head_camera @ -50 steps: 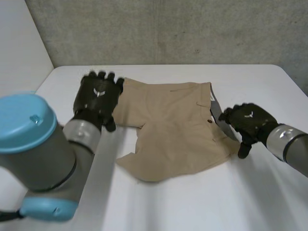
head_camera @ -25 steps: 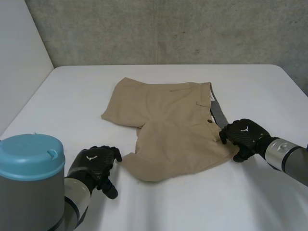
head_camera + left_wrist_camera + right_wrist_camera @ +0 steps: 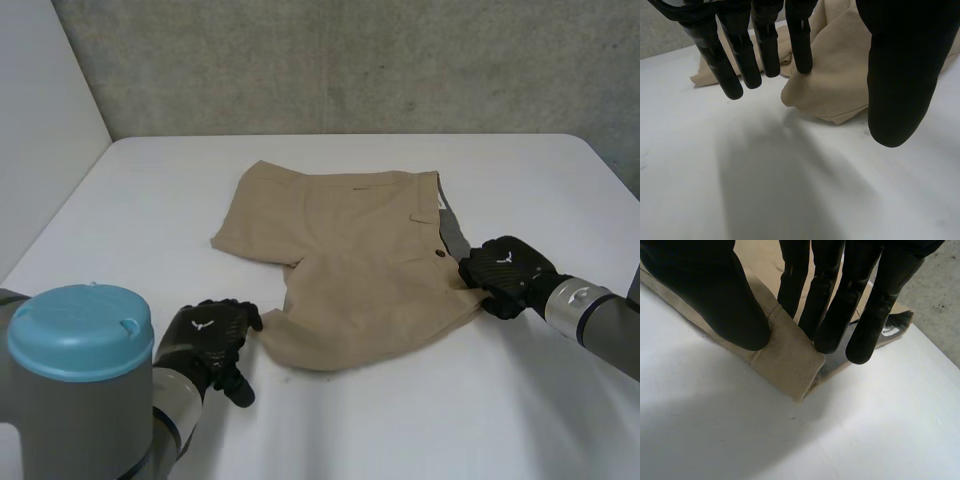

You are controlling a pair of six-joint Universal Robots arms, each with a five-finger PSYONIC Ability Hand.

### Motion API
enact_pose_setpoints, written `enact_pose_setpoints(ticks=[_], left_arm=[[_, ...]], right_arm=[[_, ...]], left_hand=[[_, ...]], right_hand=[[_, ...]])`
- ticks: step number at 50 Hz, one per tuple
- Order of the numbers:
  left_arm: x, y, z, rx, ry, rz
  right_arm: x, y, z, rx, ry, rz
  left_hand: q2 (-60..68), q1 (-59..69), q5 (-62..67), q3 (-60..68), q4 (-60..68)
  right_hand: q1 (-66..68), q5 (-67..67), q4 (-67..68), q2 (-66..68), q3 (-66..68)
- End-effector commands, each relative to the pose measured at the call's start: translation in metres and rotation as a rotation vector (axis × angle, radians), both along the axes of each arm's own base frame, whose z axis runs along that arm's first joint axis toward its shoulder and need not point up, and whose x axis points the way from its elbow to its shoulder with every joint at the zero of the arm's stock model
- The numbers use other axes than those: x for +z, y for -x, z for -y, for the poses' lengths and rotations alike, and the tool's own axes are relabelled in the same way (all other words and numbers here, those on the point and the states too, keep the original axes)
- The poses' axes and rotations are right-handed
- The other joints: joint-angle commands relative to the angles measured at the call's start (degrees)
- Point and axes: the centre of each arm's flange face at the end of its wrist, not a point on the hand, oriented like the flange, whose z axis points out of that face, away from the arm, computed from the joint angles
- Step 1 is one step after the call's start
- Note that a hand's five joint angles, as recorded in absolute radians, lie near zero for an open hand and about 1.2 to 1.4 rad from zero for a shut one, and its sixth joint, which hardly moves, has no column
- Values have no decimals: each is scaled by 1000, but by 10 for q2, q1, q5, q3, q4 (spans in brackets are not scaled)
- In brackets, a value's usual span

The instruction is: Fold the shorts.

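Beige shorts [image 3: 350, 260] lie flat on the white table [image 3: 450, 420], waistband toward my right hand, legs toward my left. My left hand [image 3: 210, 340] hovers just above the table at the near leg's hem corner. In the left wrist view its fingers [image 3: 765, 45] are straight, one fingertip touches the hem corner [image 3: 805, 95], and the thumb stands apart. My right hand [image 3: 510, 270] sits at the waistband's near corner. In the right wrist view the thumb [image 3: 715, 295] and fingers pinch a raised fold of the waistband [image 3: 790, 350].
A grey concrete wall runs behind the table's far edge. Bare white tabletop surrounds the shorts on every side. My left arm's blue-capped joint [image 3: 80, 330] is large at the near left.
My left hand came from the far leg down to the near leg's hem corner. My right hand slid onto the waistband corner and its fingers closed on it.
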Motion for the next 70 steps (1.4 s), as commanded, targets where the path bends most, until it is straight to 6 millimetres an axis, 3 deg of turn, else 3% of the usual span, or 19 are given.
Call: enact_pose_setpoints(ticks=[1, 15, 17, 20, 21, 26, 30, 31, 34, 39, 43, 49, 53, 59, 64, 68, 70], left_arm=[[-12, 12, 9, -15, 15, 1], [-36, 45, 47, -16, 28, -1], [-37, 47, 50, -16, 31, -4], [-36, 51, 55, -14, 42, -13], [-34, 52, 57, -14, 49, -19], [-22, 53, 63, -7, 77, -39], [12, 49, 66, 5, 151, -90], [28, 43, 70, 19, 189, -102], [51, 32, 74, 35, 251, -94], [109, 13, 71, 34, 430, -61], [135, 4, 61, 26, 524, -23], [154, -7, 39, -6, 625, 79], [150, -15, 25, -53, 668, 214], [129, -21, 12, -120, 659, 373], [99, -21, 4, -195, 581, 398], [61, -14, 10, -253, 458, 419], [53, -13, 15, -254, 427, 424]], right_arm=[[3, 0, -2, -8, -1, 5], [19, -2, -12, -69, -46, 78], [21, -2, -13, -74, -44, 85], [24, -3, -14, -80, -46, 97], [26, -5, -16, -82, -49, 103], [33, -7, -18, -126, -42, 109], [41, -6, -19, -183, -30, 102], [45, -7, -21, -196, -23, 97], [51, -9, -26, -202, -17, 91], [85, -8, -34, -220, 59, 98], [106, -8, -43, -217, 102, 112], [132, -18, -66, -166, 148, 126], [146, -19, -80, -152, 166, 123], [149, -17, -91, -151, 131, 104], [137, -19, -96, -130, 87, 65], [105, -27, -93, -101, -8, 2], [97, -27, -92, -104, -31, -18]], left_hand=[[23, 20, 24, 22, 23], [48, 45, 49, 47, 48], [115, 112, 116, 115, 115], [332, 329, 333, 331, 332], [498, 495, 498, 497, 497], [543, 540, 543, 542, 543], [543, 540, 543, 542, 543], [543, 540, 543, 542, 543], [543, 540, 543, 542, 543], [543, 540, 543, 542, 543], [543, 540, 543, 542, 543], [543, 540, 543, 542, 543], [543, 540, 543, 542, 543], [543, 540, 543, 542, 543], [543, 540, 543, 542, 543], [543, 540, 543, 542, 543], [543, 540, 543, 542, 543]], right_hand=[[284, 148, 120, 127, 124], [284, 148, 120, 127, 124], [284, 148, 120, 127, 124], [284, 148, 120, 127, 124], [284, 148, 120, 127, 124], [284, 148, 120, 127, 124], [284, 148, 120, 127, 124], [284, 148, 120, 127, 124], [284, 148, 120, 127, 124], [284, 148, 120, 127, 124], [284, 148, 120, 127, 124], [284, 148, 120, 127, 124], [284, 148, 120, 127, 124], [284, 148, 120, 127, 124], [284, 148, 120, 127, 124], [284, 148, 120, 127, 124], [284, 148, 120, 127, 124]])
